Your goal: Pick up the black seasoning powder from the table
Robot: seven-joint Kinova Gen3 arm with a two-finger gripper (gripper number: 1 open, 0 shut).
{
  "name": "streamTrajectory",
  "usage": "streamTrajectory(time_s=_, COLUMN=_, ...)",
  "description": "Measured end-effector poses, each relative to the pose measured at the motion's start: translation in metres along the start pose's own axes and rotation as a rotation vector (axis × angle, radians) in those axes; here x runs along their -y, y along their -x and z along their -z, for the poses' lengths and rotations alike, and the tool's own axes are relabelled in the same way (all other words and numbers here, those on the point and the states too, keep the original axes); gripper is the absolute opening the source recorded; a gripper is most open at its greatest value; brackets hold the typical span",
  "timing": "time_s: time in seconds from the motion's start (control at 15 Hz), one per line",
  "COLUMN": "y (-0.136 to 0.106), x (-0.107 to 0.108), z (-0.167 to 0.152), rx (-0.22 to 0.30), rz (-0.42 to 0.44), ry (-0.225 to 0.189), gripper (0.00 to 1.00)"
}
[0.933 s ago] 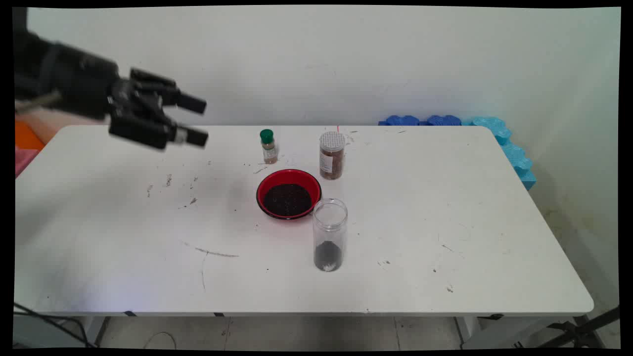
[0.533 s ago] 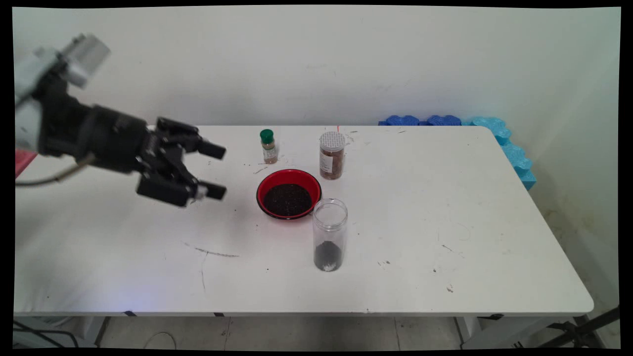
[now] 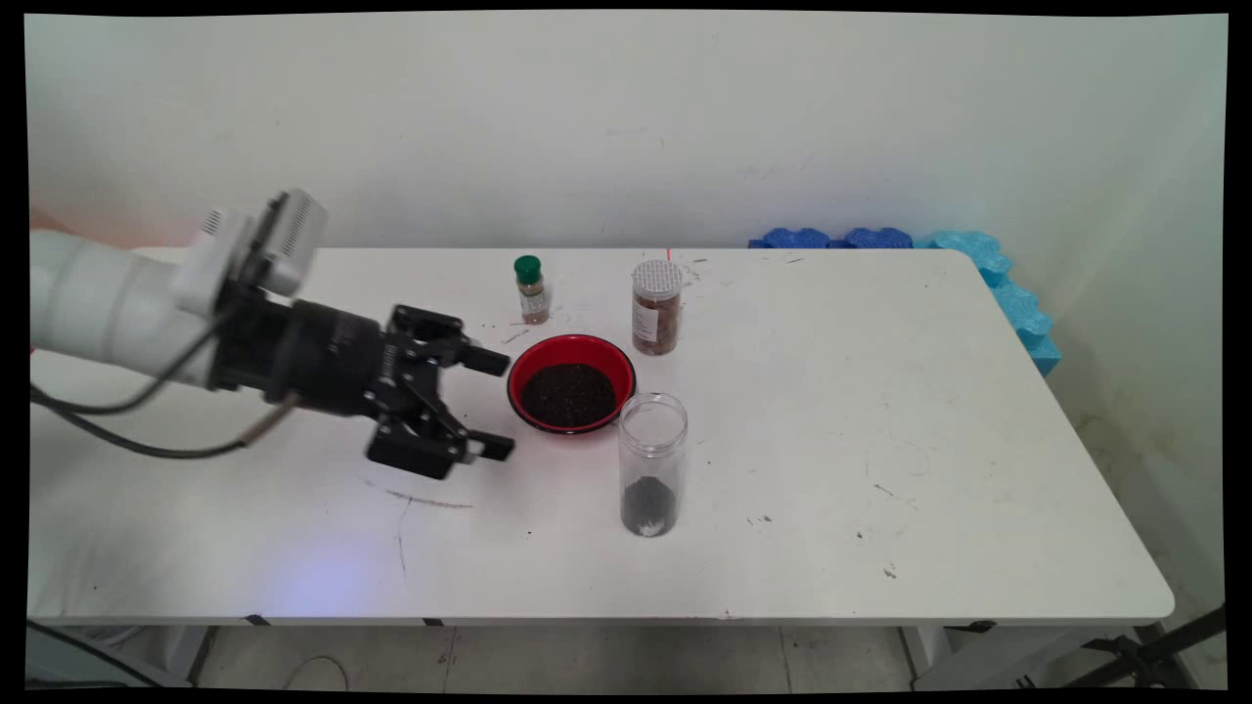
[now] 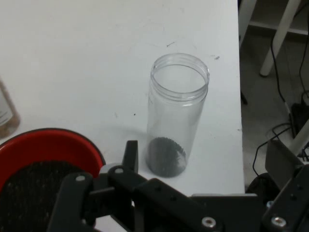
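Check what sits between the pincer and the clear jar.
In the main view the red bowl's near-left rim lies partly between the open pincer and the clear jar; the rest is bare table. The hand view shows the same.

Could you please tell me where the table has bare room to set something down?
The table is bare right of the clear jar, out to its right edge, and along the near edge left of that jar. It is crowded mid-table: red bowl, green-capped bottle, brown-filled jar and the open gripper.
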State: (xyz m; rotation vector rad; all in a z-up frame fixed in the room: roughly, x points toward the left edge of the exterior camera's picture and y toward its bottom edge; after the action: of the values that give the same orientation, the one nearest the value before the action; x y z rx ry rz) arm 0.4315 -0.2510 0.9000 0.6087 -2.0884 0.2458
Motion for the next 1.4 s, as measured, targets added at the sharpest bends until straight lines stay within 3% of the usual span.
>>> streamTrajectory(time_s=0.67, y=0.019, x=0.011, z=-0.085, rx=-0.018, rz=-0.033, ry=0.016, gripper=1.0)
streamTrajectory(time_s=1.4, y=0.021, x=0.016, z=-0.139, rx=-0.021, rz=-0.066, ry=0.046, gripper=1.0)
